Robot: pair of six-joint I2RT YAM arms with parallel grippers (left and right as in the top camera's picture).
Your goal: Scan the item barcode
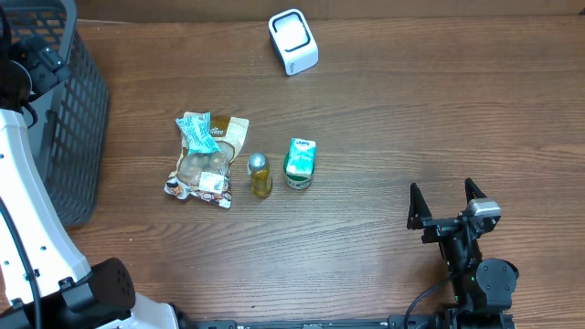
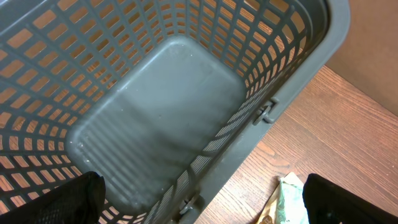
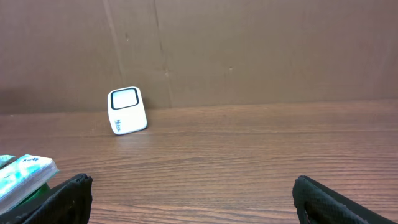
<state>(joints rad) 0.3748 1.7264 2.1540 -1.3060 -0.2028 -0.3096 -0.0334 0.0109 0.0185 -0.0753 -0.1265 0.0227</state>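
- Dark grey plastic lattice basket (image 1: pixel 64 110): stands at the far left edge of the brown wood-grain table (image 1: pixel 384 119). The left wrist view looks straight down into it, and nothing lies on its floor.
- Left gripper (image 2: pixel 199 208): hangs over the basket. Its two black fingers sit in the bottom corners of the wrist view, so the jaws are spread wide with nothing between them.
- Clear plastic snack bag with a tan label (image 1: pixel 206 169): lies flat left of table centre. There is script on the label, but it is too small to read.
- Teal and white foil packet (image 1: pixel 197 131): lies on the bag's upper left corner, touching it. Its print is not legible.
- Small bottle of yellow liquid with a silver cap (image 1: pixel 260 175): sits just right of the bag.
- Teal and white packet on top of a round green container: sits just right of the bottle, apart from it. Its lettering is unreadable in both the overhead and right wrist views, and no barcode can be made out.
- White box-shaped scanner with a dark-rimmed window (image 1: pixel 292 41): stands at the table's far edge, well apart from the items, before a brown cardboard wall (image 3: pixel 261 50). A small line of print under its window is illegible.
- Right gripper (image 1: pixel 442 188): sits low at the near right, well apart from the green container. Its jaws are spread wide and empty, pointing toward the far edge.
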